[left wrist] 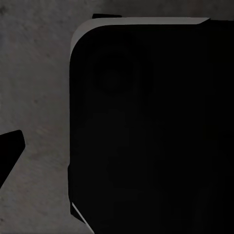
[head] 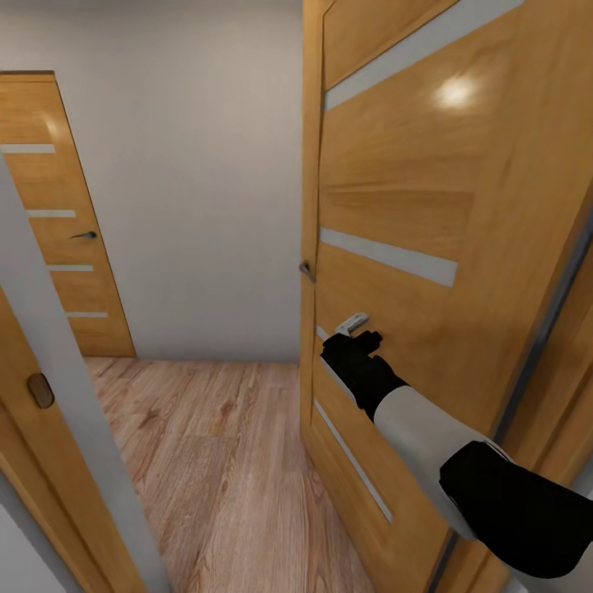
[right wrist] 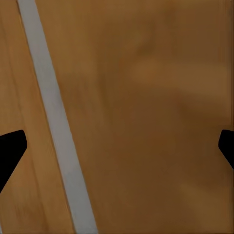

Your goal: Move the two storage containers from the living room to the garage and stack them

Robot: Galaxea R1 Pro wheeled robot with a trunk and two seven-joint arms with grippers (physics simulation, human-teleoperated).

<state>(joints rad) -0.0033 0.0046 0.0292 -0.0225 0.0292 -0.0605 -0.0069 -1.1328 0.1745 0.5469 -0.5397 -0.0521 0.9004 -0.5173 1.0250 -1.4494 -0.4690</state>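
- Head view, from the left: a grey door frame (head: 62,387) with a wooden edge stands close to the camera, and behind it a closed far door (head: 62,222) with pale stripes and a small dark handle sits in the white wall (head: 198,189).
- Between them the wood floor (head: 214,461) of a small hallway runs forward to that wall.
- To the right, an open door (head: 412,206) of the same wood stands at an angle, its edge toward the hallway, with a handle (head: 306,269) on that edge.
- The right arm reaches forward, and the right claw (head: 356,328) is at the door's face, touching it or just beside it, near a pale stripe.
- Right wrist view: the two black fingertips (right wrist: 10,148) sit far apart at both sides of the picture, so this claw is spread and holds nothing; the door panel is very near in front of it.
- Left wrist view: a dark rounded part of the robot (left wrist: 146,126) hangs over a dark grey speckled floor (left wrist: 34,97); one finger tip (left wrist: 9,151) shows, and I cannot tell whether the left claw is spread or pressed together.
- No container is in sight here.
- I judge the step to be travel between the rooms, with the door being pushed out of the way.
- The next move probably calls for pushing the door wider, then driving the base through without hitting the frame.
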